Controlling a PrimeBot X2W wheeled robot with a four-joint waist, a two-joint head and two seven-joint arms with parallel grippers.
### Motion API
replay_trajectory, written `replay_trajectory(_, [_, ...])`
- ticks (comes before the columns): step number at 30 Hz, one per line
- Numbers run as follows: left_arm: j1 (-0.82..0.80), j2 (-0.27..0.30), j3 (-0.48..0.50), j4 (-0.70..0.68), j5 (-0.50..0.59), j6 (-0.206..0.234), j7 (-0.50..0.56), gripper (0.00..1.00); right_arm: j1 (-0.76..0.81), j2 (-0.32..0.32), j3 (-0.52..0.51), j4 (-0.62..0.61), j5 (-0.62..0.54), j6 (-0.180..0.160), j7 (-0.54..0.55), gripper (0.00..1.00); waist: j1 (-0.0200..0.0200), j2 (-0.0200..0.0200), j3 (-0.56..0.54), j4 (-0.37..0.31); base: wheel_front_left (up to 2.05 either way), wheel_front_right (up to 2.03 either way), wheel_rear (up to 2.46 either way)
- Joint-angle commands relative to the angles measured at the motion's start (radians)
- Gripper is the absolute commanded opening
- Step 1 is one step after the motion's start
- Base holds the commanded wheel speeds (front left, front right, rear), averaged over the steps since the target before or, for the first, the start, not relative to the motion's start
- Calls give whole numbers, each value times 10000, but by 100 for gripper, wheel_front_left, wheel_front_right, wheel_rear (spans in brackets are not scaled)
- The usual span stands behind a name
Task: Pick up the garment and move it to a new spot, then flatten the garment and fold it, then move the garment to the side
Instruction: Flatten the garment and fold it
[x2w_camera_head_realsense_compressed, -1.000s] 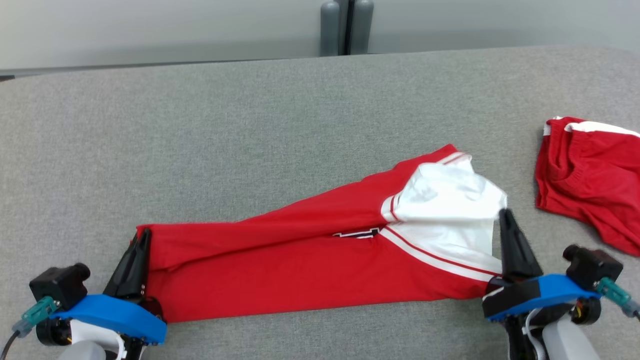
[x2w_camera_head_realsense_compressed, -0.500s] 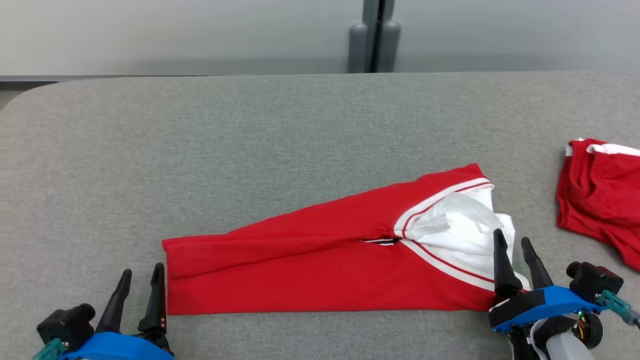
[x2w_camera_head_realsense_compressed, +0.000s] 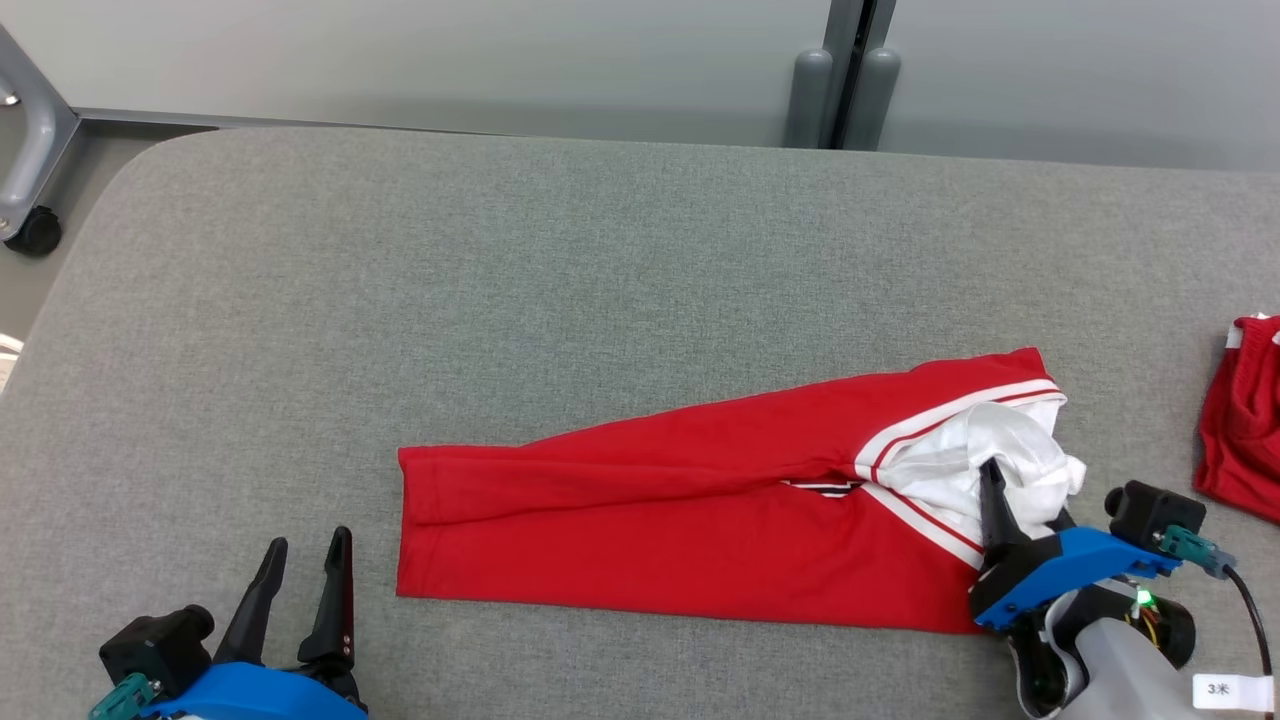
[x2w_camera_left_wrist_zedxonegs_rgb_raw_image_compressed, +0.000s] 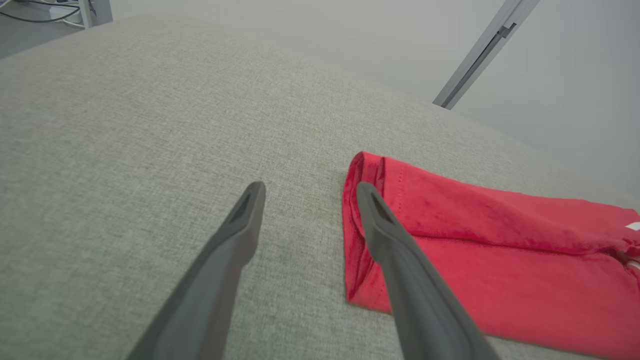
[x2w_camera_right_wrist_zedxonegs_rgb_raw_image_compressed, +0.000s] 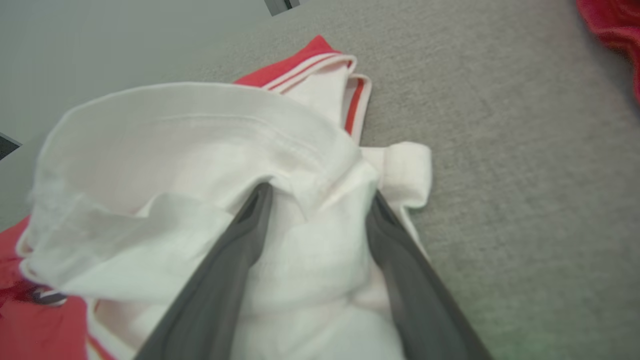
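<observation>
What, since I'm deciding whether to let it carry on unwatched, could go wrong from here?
The right claw is open, but the white end of the garment bunches around its fingers; withdrawing could snag and drag it. That white end lies crumpled, so folding now would likely trap creases.

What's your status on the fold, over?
Left hand open, off garment. Right hand open, poked into its white end. Second red garment lies apart, far right.
</observation>
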Motion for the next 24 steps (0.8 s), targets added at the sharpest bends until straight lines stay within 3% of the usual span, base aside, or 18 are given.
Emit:
replay_trajectory(1, [-70, 40, 34, 21, -47, -14, 2, 100, 330, 673, 582, 518, 421, 135, 363, 0, 2, 4, 2, -10, 0, 0, 0])
replay_trajectory(4, [-59, 1, 50, -10, -13, -14, 2, 100, 227, 583, 731, 188, 737, 132, 312, 0, 2, 4, -43, -154, 0, 0, 0])
replay_trajectory(11, [96, -163, 92, -188, 134, -14, 2, 100, 614, 312, -490, -1571, -288, 72, 196, 0, 2, 4, -235, -916, 0, 0, 0])
replay_trajectory(16, [87, -226, 29, -321, 222, -14, 3, 100, 1009, 336, -730, -2629, -759, 74, 179, 0, 2, 4, -297, -1289, 0, 0, 0])
replay_trajectory(24, [8, -206, -244, -365, 264, -14, 2, 100, 1398, 359, 1903, -4392, 863, 77, 186, 0, 2, 4, -272, -1170, 0, 0, 0])
